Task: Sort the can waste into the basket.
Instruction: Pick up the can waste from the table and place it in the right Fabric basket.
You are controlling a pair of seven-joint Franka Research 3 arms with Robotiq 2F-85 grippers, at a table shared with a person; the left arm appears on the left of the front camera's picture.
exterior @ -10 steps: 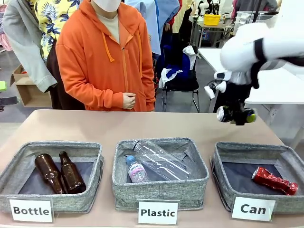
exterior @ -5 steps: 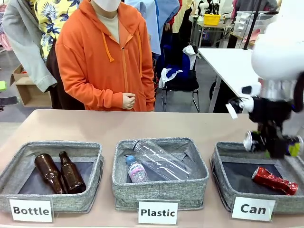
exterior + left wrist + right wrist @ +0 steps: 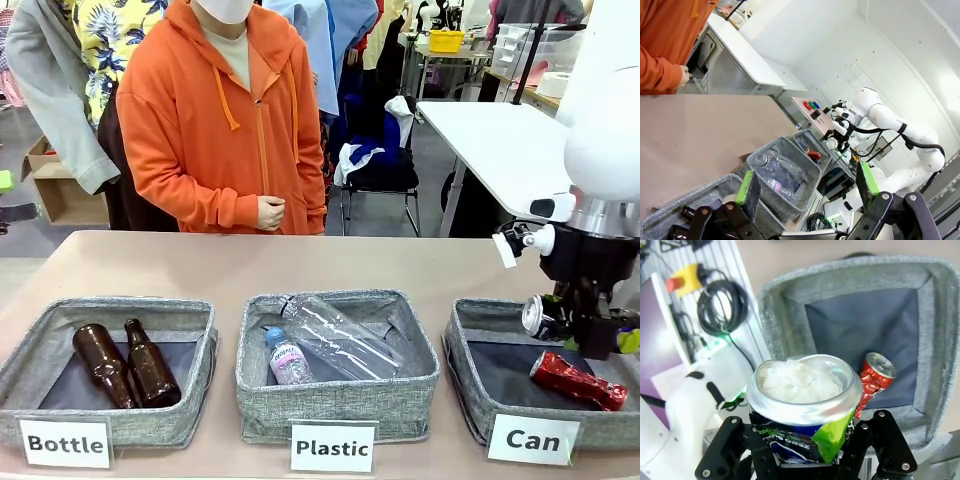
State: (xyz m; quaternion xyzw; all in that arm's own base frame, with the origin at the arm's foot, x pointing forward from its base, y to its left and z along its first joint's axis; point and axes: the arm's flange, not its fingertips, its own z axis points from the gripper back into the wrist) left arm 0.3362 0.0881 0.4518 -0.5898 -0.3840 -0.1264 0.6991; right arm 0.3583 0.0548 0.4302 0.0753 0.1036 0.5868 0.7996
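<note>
My right gripper (image 3: 585, 328) is shut on the dark blue-black can (image 3: 540, 316), whose silver end faces left, just above the grey "Can" basket (image 3: 463, 372). In the right wrist view the crushed silver top of this can (image 3: 802, 385) sits between my fingers, over the basket (image 3: 790, 305) and its dark lining. The red can (image 3: 578, 380) lies inside the basket at its right side, also seen as the red can (image 3: 872, 377) below my grip. My left gripper (image 3: 807, 182) hangs open high above the table with nothing between its green pads (image 3: 746, 187).
The "Plastic" bin (image 3: 255, 385) with clear bottles stands in the middle, and the "Bottle" bin (image 3: 25, 370) with two brown bottles at the left. A person in an orange hoodie (image 3: 215, 120) stands at the far side, hand at the waist. A white table (image 3: 490, 140) stands behind.
My right arm has carried the dark can rightwards and nearer, from above the table behind the bins to just over the Can basket. The rest has stayed still.
</note>
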